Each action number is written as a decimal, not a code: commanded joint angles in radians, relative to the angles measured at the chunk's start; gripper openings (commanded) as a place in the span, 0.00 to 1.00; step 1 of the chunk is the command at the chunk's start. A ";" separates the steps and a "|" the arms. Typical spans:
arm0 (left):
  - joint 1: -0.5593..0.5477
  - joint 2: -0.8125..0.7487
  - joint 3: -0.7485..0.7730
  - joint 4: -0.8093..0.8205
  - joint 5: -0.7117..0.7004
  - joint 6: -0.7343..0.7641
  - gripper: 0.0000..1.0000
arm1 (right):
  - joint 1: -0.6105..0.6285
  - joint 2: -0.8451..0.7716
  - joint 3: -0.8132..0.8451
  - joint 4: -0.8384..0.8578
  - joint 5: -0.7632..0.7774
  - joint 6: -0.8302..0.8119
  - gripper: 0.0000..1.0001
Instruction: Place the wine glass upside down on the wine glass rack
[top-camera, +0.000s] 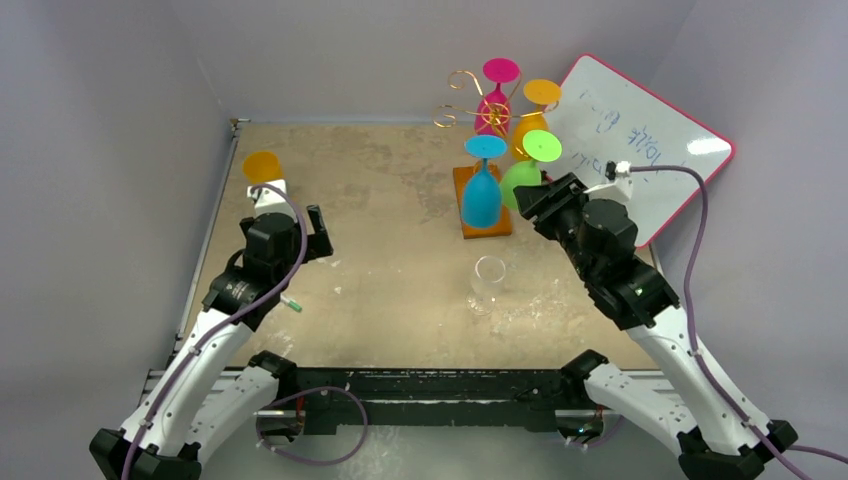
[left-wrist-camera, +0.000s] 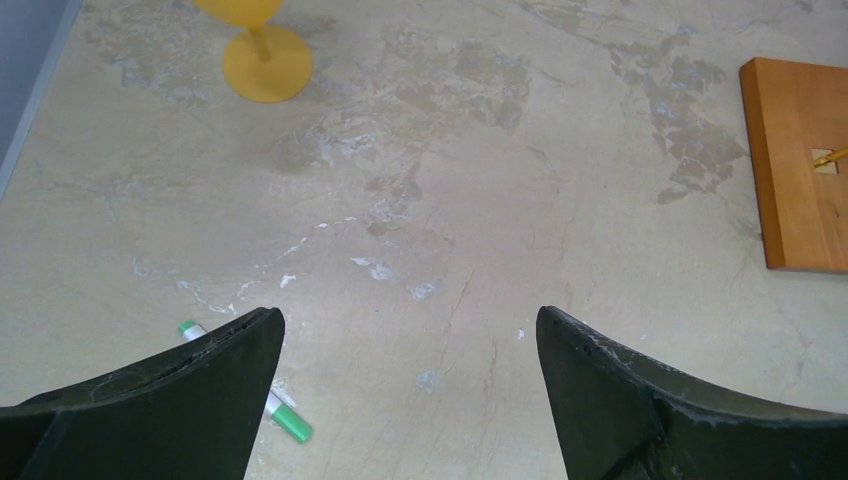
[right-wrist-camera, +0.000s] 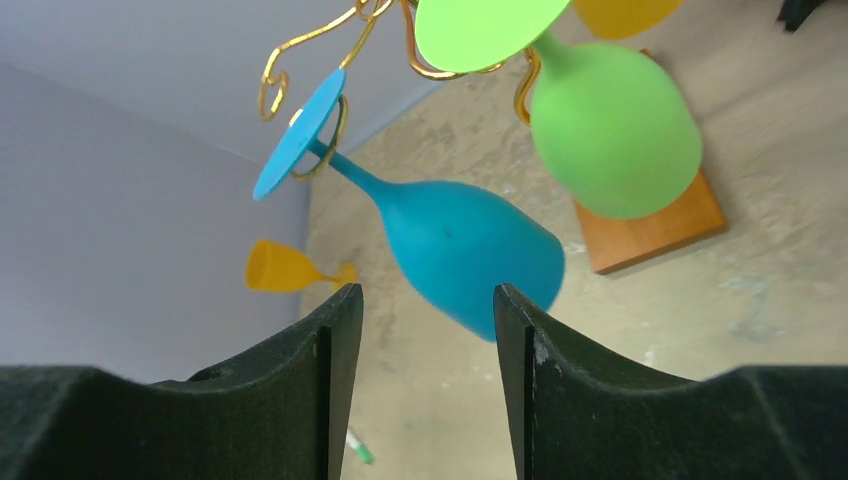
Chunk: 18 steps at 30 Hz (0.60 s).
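The wine glass rack (top-camera: 470, 105), gold wire on an orange-brown base (left-wrist-camera: 800, 160), stands at the back centre. Upside down on its arms hang a blue wine glass (top-camera: 481, 195), a green one (top-camera: 520, 182), a pink one (top-camera: 495, 100) and an orange one (top-camera: 535, 110). My right gripper (top-camera: 537, 196) is beside the green bowl. In the right wrist view it (right-wrist-camera: 427, 300) stands open and empty, with the blue glass (right-wrist-camera: 470, 245) just beyond its tips and the green glass (right-wrist-camera: 612, 130) to the upper right. My left gripper (left-wrist-camera: 410, 320) is wide open over bare table.
A clear glass (top-camera: 489, 280) stands on the table in front of the rack. A yellow glass (top-camera: 263, 167) stands upright at the far left. A green-capped marker (top-camera: 291, 302) lies by the left arm. A pink-framed whiteboard (top-camera: 640, 140) leans at the back right.
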 joint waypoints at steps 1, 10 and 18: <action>0.001 -0.014 0.057 0.019 0.041 -0.016 0.96 | -0.004 -0.023 0.021 -0.027 -0.060 -0.271 0.55; 0.001 -0.038 0.100 -0.007 0.095 -0.035 0.95 | -0.004 0.069 0.079 -0.203 -0.229 -0.394 0.56; 0.001 -0.054 0.132 -0.030 0.130 -0.036 0.94 | -0.004 0.096 0.052 -0.302 -0.287 -0.406 0.52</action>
